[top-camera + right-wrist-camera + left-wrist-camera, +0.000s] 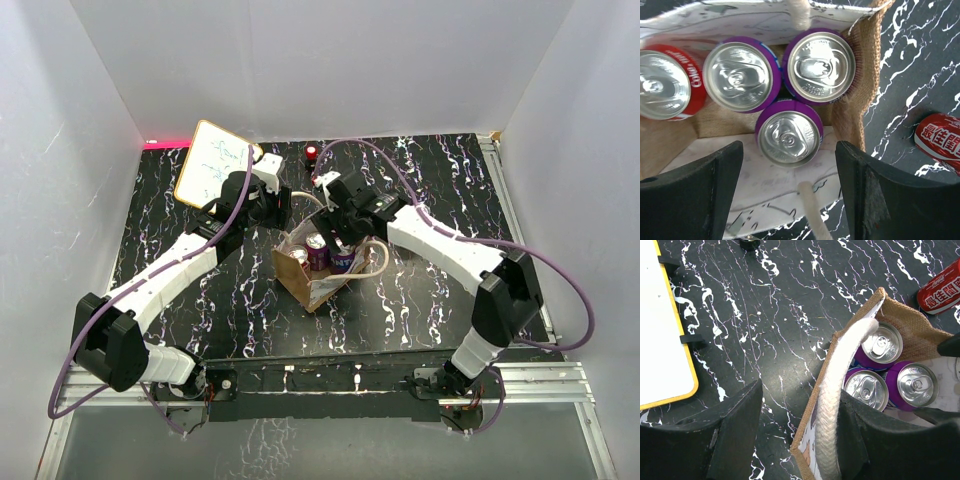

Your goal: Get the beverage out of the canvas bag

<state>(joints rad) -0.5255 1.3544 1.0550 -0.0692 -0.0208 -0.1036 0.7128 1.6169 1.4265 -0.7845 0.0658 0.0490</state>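
Observation:
The canvas bag (318, 283) stands open mid-table, with brown walls and a pale printed side. Inside it stand three purple cans (788, 132) (742, 76) (822, 66) and a red cola can (662, 85). My right gripper (788, 145) is open just above the bag's mouth, its jaws either side of the nearest purple can. My left gripper (801, 390) is open and straddles a cream handle above the bag's wall (832, 360). Its right finger (875, 440) is against the handle, above the bag's rim. Both grippers are at the bag in the top view, left (275, 212) and right (340, 238).
A second red can (940, 140) stands on the black marbled table outside the bag, also in the left wrist view (940, 287). A yellow-framed whiteboard (213, 163) leans at the back left. White walls close in the table on three sides.

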